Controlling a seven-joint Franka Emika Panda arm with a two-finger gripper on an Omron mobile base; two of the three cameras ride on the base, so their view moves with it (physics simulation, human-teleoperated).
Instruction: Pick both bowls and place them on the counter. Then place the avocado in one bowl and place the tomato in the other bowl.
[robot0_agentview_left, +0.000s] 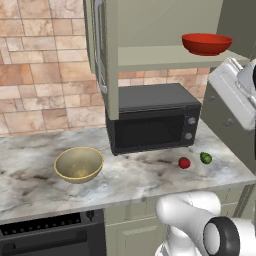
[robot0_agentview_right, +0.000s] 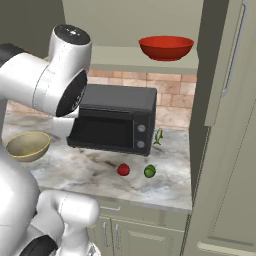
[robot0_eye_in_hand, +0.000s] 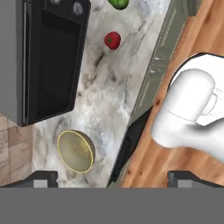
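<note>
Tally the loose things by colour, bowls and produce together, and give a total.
Red: 2, the red bowl on the cabinet shelf and the tomato on the counter.
Green: 2, the avocado and the small item beside the microwave.
Tan-olive: 1, the tan-olive bowl on the counter.
Total: 5.

The arm (robot0_agentview_right: 45, 80) rises from the base, bends at a large white elbow joint and reaches upward. In the left base view an upper link (robot0_agentview_left: 235, 90) stands at the right edge, tilted. The pincer (robot0_eye_in_hand: 111, 178) points down at the surface (robot0_eye_in_hand: 109, 87) from high above. Its two dark fingertips (robot0_eye_in_hand: 41, 178) stand far apart, jaws fully spread, with nothing between them.
</note>
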